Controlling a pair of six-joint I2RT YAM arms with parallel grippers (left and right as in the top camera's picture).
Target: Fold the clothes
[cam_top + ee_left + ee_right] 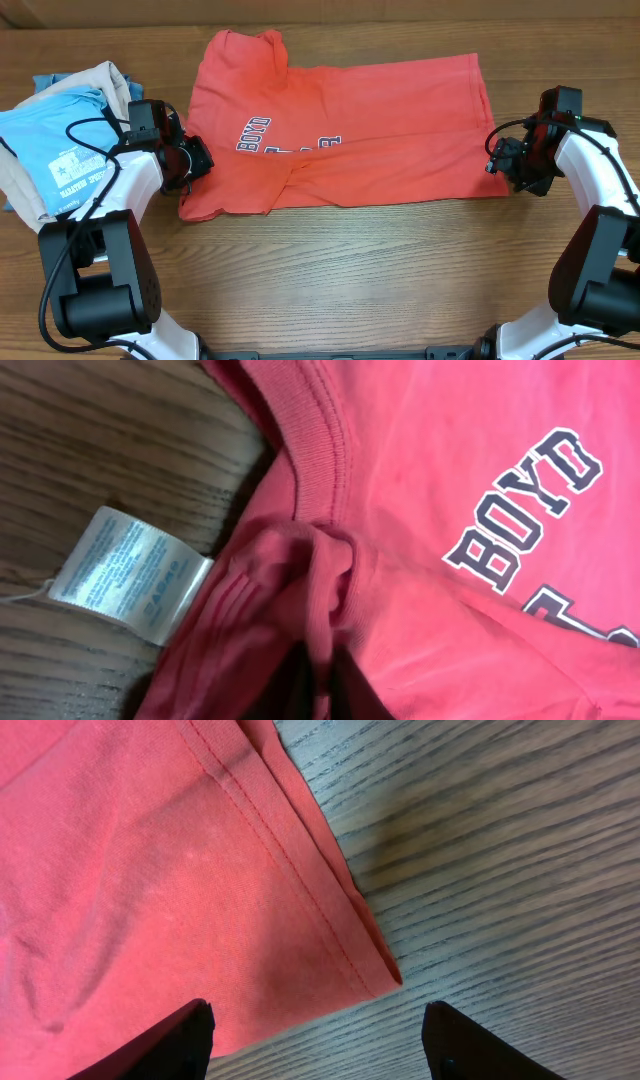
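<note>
Now | left pincer (pixel 196 158) clamped on T-shirt (pixel 380 120) near collar (pixel 320 450) | right pincer (pixel 318 1022) agape (straddling hem corner (pixel 383 973))

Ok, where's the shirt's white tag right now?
In the left wrist view the white tag lies on the wooden table at the left, just outside the ribbed collar of the coral-red T-shirt.

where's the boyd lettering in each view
Overhead: the lettering sits left of centre on the shirt, reading upward.
Left wrist: on the right side, slanting to the upper right.
Right wrist: not in it; only the plain hem corner shows.
Shared landmark: the red shirt, seen in all three views.
</note>
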